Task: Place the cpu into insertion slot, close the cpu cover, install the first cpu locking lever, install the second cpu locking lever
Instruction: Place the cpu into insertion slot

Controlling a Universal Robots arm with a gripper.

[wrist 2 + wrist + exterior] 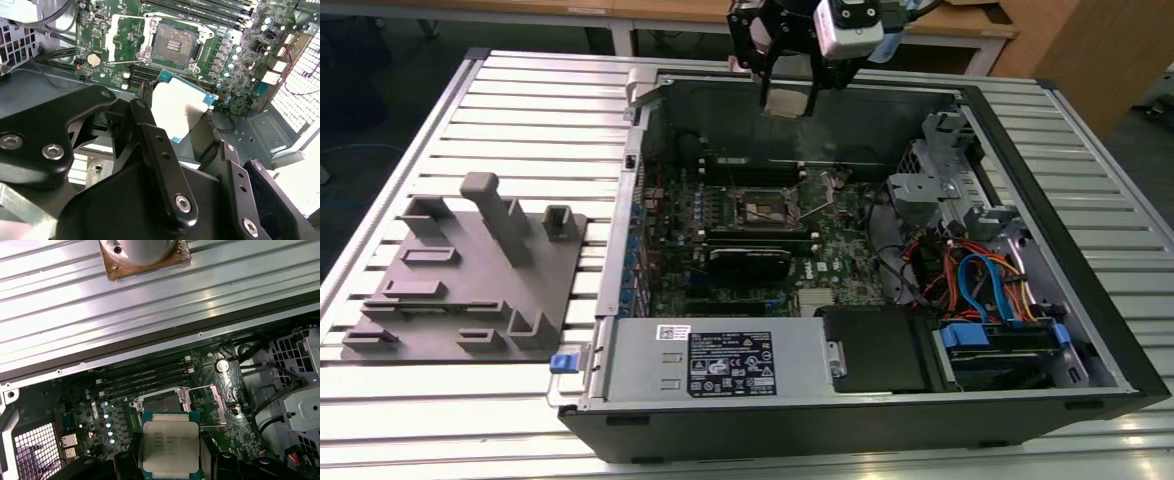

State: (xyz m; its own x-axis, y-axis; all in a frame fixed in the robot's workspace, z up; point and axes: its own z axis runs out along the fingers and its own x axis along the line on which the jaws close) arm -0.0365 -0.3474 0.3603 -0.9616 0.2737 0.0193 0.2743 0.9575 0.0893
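Note:
My gripper (787,92) hangs above the far wall of the open computer case, shut on the cpu (787,102), which lies flat between the fingers. The first wrist view shows the cpu's (170,447) pale metal top, and the second wrist view shows the cpu (182,107) with its green edge. The insertion slot (767,208) lies on the motherboard below, uncovered, its dark centre bare (172,45) (161,401). The cpu cover (119,36) (227,387) is swung open to one side of the slot. A thin locking lever (125,62) (210,426) sticks out beside the slot.
Long black memory slots (747,165) run beyond the slot, and a long black card (747,262) lies in front of it. A drive cage and blue and orange cables (987,285) fill the exterior view's right. The power supply (707,362) is in front. A grey fixture (467,270) stands on the table (427,420).

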